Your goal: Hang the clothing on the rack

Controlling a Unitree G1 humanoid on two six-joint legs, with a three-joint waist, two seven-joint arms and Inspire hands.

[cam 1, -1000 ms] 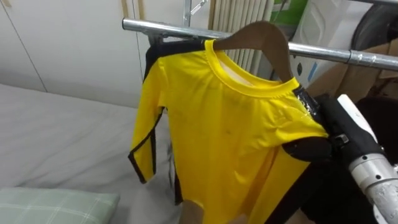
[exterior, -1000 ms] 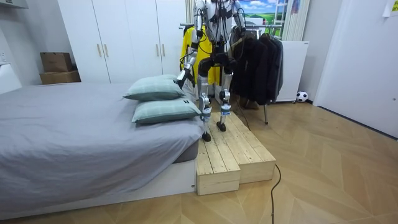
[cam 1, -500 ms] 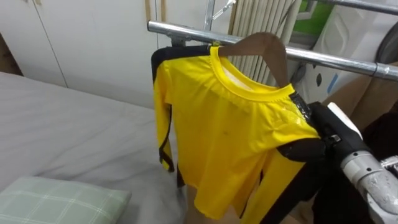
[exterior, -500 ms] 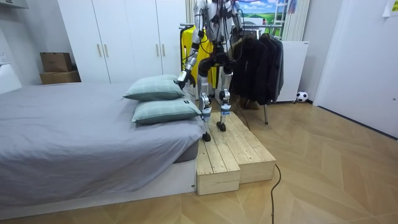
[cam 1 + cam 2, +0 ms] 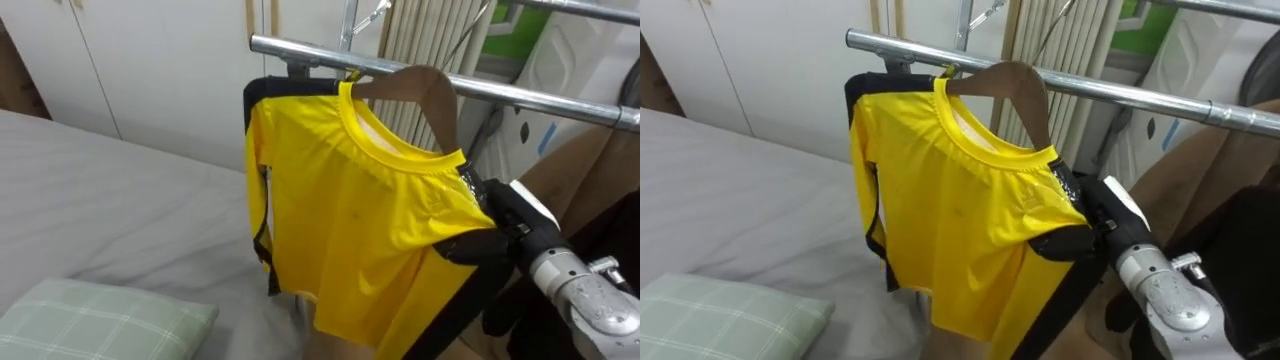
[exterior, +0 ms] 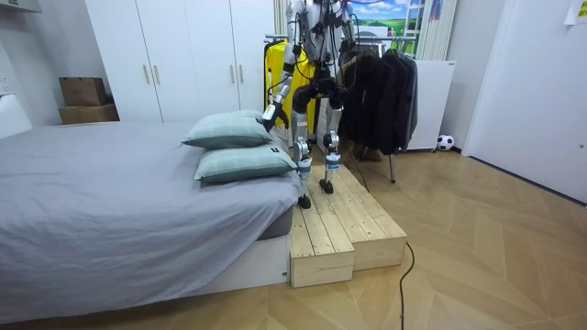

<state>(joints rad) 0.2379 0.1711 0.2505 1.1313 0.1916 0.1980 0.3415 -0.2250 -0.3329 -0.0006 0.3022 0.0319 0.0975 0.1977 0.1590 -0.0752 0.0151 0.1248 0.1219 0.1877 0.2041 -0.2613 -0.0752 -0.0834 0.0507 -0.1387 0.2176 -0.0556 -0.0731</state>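
Yellow shirt (image 5: 360, 220) sits on its wooden hanger (image 5: 425, 85), right up at the metal rail (image 5: 540, 95), with the hook at about 1 o'clock from the collar. We can't swear the hook is fully over the bar. So our tip for this step: make sure the hook is seated before anything lets go, then ease off downward and out toward 4 o'clock, slowly. That way the cloth doesn't get dragged off the hanger's shoulder, and the shirt doesn't swing into the dark clothes at 3 o'clock.

The right hand (image 5: 478, 245) is at 4 o'clock of the shirt, tucked under the shoulder at the hanger's end and touching the fabric. Most of it is in view and it is shut, but we honestly can't tell whether it grips the hanger. The left hand (image 6: 269, 114) hangs low by the bed (image 5: 120, 210), too small to read.
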